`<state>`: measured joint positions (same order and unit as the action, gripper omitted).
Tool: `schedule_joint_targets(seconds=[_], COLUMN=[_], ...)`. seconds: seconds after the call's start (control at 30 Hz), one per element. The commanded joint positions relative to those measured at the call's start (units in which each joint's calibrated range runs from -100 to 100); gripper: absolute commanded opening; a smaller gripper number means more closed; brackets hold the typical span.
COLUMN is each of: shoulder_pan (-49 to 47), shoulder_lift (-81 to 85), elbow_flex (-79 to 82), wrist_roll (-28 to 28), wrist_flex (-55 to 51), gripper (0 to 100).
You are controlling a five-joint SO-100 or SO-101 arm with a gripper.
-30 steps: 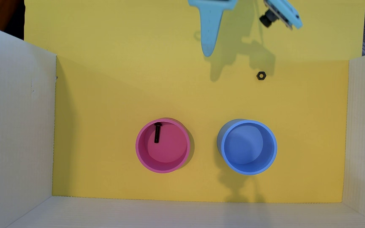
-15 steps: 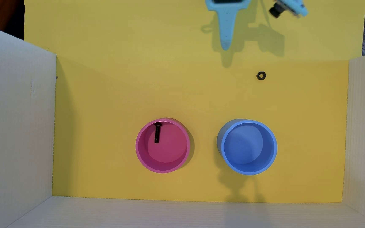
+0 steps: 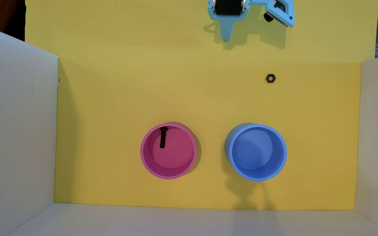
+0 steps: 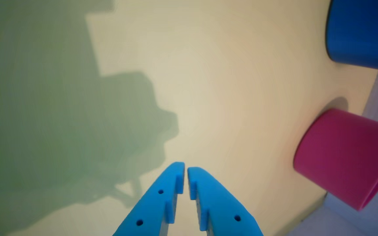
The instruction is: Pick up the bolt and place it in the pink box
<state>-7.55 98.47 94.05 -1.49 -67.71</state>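
Bolt (image 3: 163, 137): lying flat on the floor of the pink box (image 3: 146, 156), up in the part of the cup nearest the arm's edge of the bench. In the overhead view its head is sitting close under the rim and the shank is pointing away from the arm. Not showing in the wrist view at all.

Pink box: standing upright on the yellow mat (image 3: 115, 102), roughly mid-bench, closer to the white wall along the bottom edge of the overhead view than to the arm. The wrist view is only catching its outer side (image 4: 339, 154) at the right edge.

Blue cup (image 3: 283, 156): standing upright beside the pink one, apart from it, on its right in the overhead view. Nothing is showing inside it. The wrist view is catching it (image 4: 362, 32) in the top right corner.

Nut (image 3: 270, 78): sitting alone on the mat, between the blue cup and the arm's edge, well apart from both cups.

Gripper (image 4: 186, 168): fingers are sitting almost pressed together, just a thin slit between the tips, nothing pinched between them. In the overhead view it's (image 3: 226, 39) hanging at the top edge of the bench, well away from both cups.

Walls: white corrugated board (image 3: 17, 136) is fencing in the left, right and bottom edges in the overhead view.
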Motion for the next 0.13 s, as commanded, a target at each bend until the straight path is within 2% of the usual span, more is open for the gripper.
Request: schedule_joint_targets(seconds=[0.0, 0.1], shoulder_pan=[0.3, 0.3], shoulder_lift=[-0.2, -0.2], elbow_flex=[-0.3, -0.3], wrist_roll=[-0.2, -0.2], wrist_flex=[0.0, 0.0], gripper=[2, 2])
